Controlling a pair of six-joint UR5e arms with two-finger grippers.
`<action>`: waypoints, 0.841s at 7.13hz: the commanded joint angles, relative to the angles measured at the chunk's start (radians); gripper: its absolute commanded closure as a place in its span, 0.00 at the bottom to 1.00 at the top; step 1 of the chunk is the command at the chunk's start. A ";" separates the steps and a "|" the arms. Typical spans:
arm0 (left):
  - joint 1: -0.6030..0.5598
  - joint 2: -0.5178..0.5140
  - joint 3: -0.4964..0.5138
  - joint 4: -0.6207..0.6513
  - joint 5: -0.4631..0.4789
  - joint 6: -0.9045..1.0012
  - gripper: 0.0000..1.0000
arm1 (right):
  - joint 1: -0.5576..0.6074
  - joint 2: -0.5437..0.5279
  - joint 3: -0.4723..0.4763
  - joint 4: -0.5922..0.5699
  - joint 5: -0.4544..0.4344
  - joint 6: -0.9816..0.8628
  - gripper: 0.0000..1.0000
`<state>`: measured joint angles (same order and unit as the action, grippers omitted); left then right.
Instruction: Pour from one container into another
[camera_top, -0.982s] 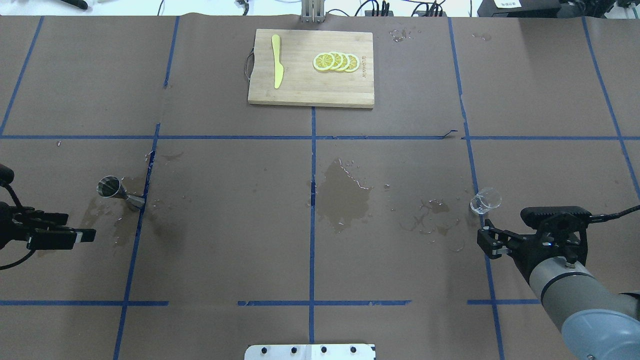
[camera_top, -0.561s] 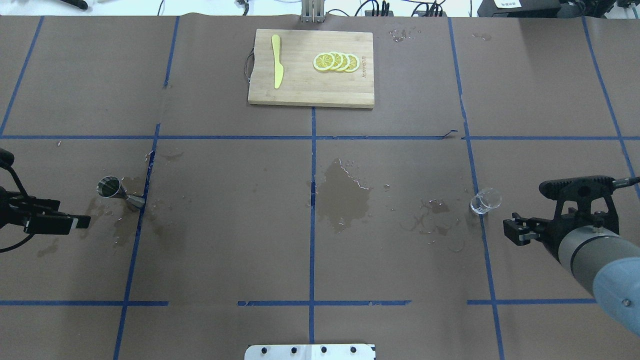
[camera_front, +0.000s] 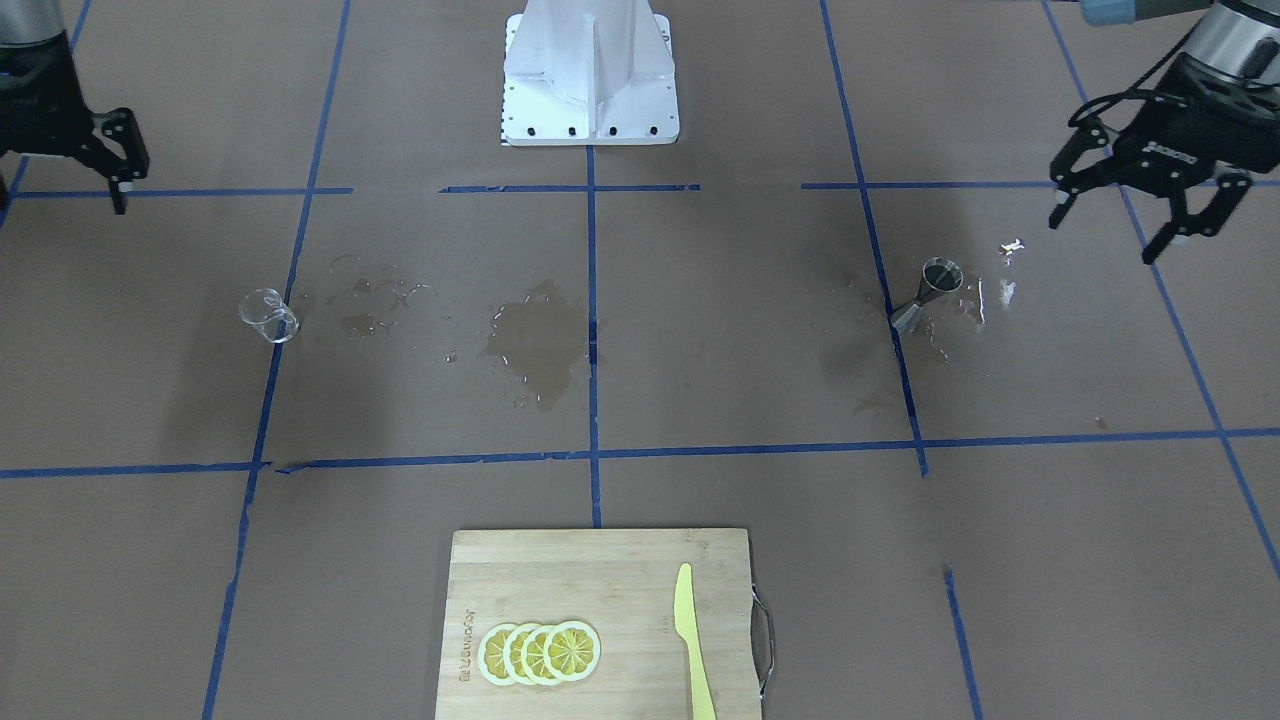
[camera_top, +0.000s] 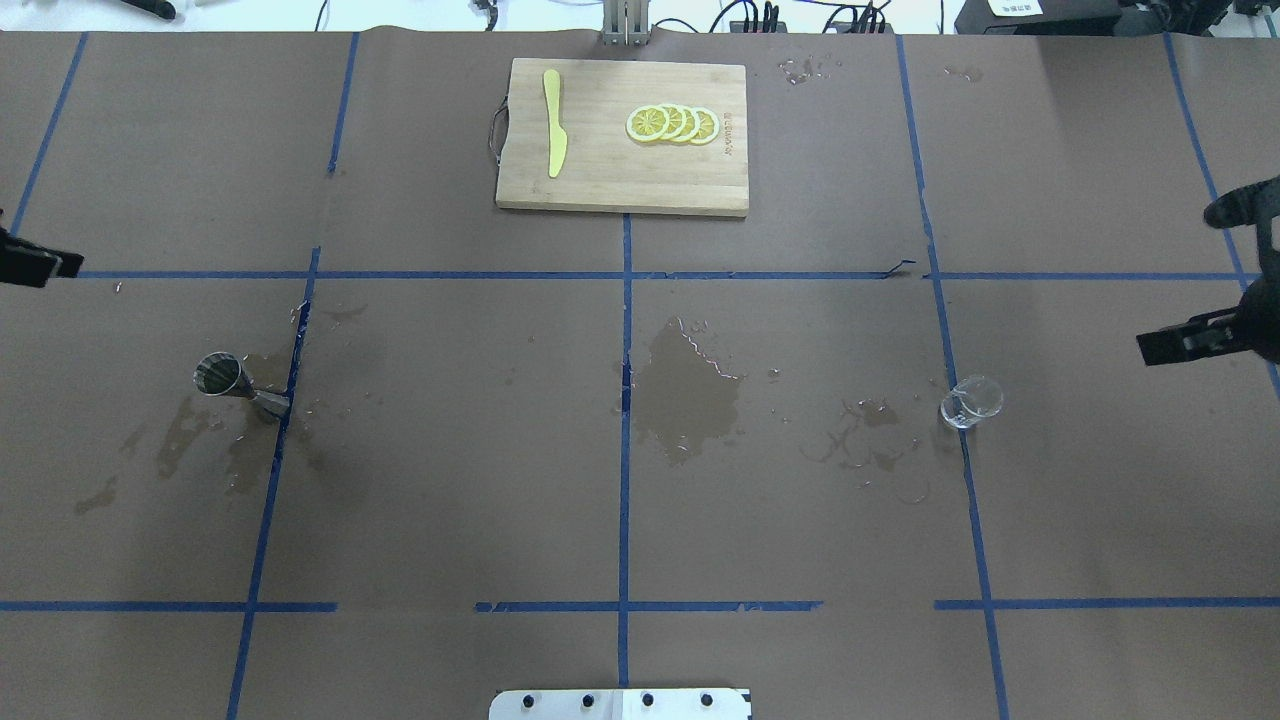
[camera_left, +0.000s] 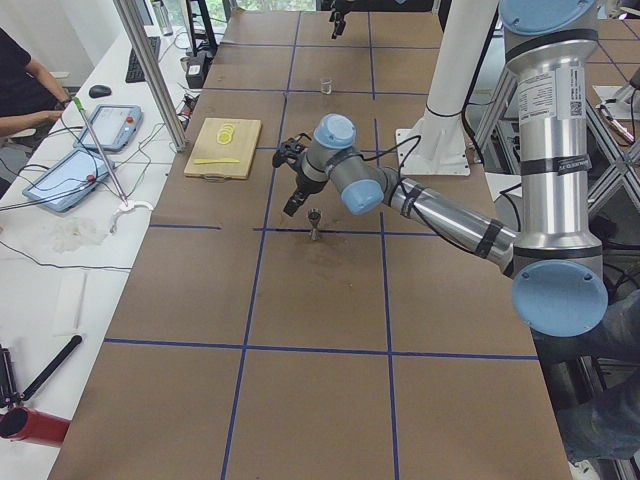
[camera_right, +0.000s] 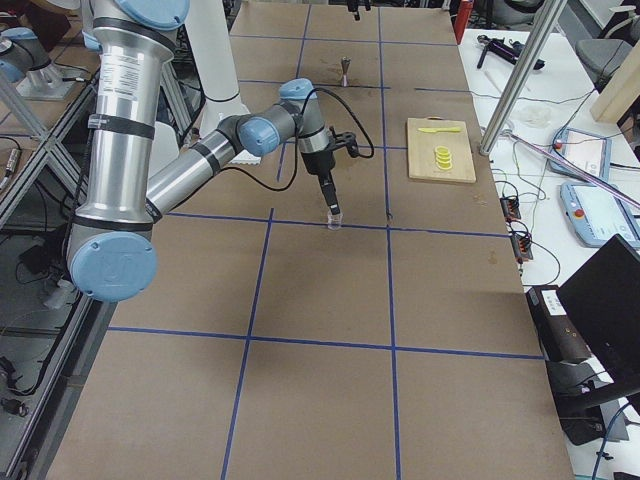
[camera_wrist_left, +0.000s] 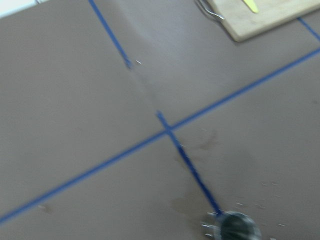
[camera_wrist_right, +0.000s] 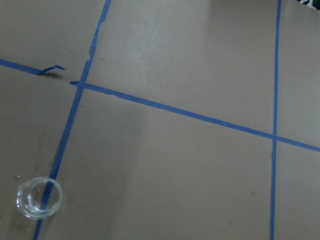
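Note:
The small clear glass cup (camera_top: 971, 402) stands upright on a blue tape line on the table's right side, also visible in the front view (camera_front: 268, 315) and low in the right wrist view (camera_wrist_right: 39, 197). The silver jigger (camera_top: 225, 377) stands upright on the left side beside a tape line (camera_front: 935, 285), its mouth at the bottom of the left wrist view (camera_wrist_left: 239, 227). My left gripper (camera_front: 1105, 240) hangs open and empty, outward of the jigger. My right gripper (camera_front: 60, 190) is open and empty at the frame edge, well away from the glass.
A wooden cutting board (camera_top: 600, 180) at the table's far middle carries lemon slices (camera_top: 672, 124) and a yellow knife (camera_top: 553, 122). Wet patches (camera_top: 690, 390) lie mid-table, near the glass and around the jigger. The robot's base plate (camera_top: 620, 703) is at the near edge.
Both arms have pulled back from the containers toward the table's outer edges and farther from the robot's base. The glass and the jigger have not moved.

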<state>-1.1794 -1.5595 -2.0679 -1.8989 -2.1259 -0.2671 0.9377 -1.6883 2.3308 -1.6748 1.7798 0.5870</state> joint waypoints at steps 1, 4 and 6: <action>-0.196 -0.176 0.156 0.238 -0.044 0.236 0.00 | 0.316 0.108 -0.163 -0.083 0.270 -0.325 0.00; -0.362 -0.171 0.407 0.253 -0.289 0.397 0.00 | 0.599 0.108 -0.446 -0.083 0.605 -0.570 0.00; -0.368 -0.094 0.475 0.241 -0.295 0.468 0.00 | 0.628 0.029 -0.458 -0.054 0.636 -0.566 0.00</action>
<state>-1.5368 -1.6932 -1.6407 -1.6542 -2.4074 0.1532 1.5402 -1.6075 1.8920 -1.7505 2.3852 0.0256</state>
